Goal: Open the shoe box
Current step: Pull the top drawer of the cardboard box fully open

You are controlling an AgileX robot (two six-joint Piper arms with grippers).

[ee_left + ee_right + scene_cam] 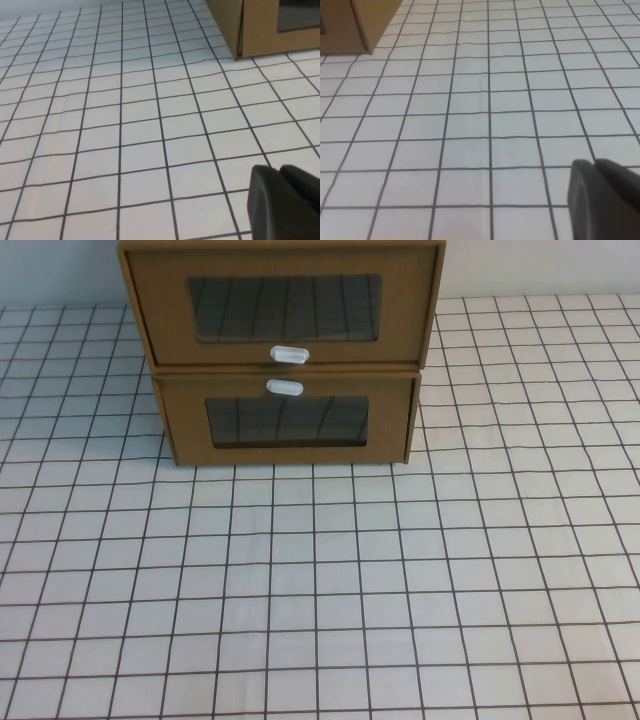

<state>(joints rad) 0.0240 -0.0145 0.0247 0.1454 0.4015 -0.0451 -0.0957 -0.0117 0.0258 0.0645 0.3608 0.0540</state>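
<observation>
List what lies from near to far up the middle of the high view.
Checked tablecloth → lower shoe box, with upper shoe box stacked on it → wall. Left gripper and right gripper, both shut, show only in their wrist views, above the cloth.

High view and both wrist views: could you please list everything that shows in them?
Shoe boxes: two, brown, stacked at the far middle of the table, upper box on lower box.
Windows: two, dark, upper window and lower window, one in each box front.
Handles: two, white, upper handle below its window, lower handle above its window.
Tablecloth: one, white with dark grid, covering the table.
Wall: one, pale, behind the boxes.
Left pincer: one, dark, shut, over bare cloth, front-left of the boxes.
Right pincer: one, dark, shut, over bare cloth, front-right of the boxes.
</observation>
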